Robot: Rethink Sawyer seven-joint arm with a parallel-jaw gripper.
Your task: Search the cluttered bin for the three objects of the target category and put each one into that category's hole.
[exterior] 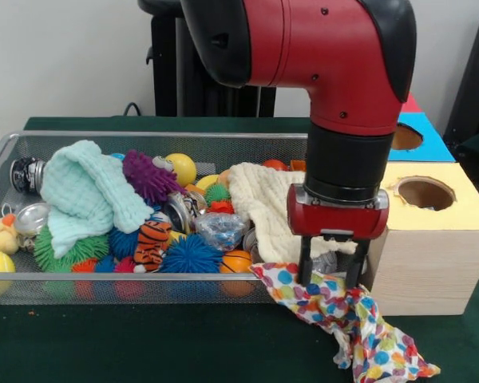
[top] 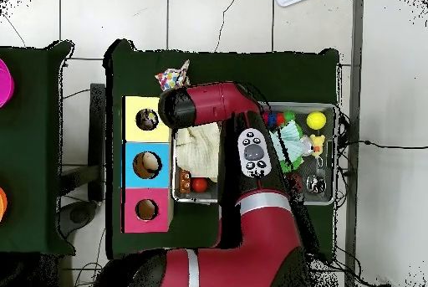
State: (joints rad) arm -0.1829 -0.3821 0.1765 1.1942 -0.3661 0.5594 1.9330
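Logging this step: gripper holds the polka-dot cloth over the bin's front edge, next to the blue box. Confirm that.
One error: the box beside the gripper is yellow-topped, not blue, as the front view shows. The gripper does hold the polka-dot cloth over the bin's front edge.

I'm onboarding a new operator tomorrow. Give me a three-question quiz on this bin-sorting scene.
1. True or false: the gripper is shut on the polka-dot multicoloured cloth.
2. Where does that cloth hang? A. inside the wire-mesh bin B. outside it, over the rim C. in a hole
3. Fill in: the box top nearest the gripper, with a round hole, is ____.

Key: 1 true; 2 B; 3 yellow.
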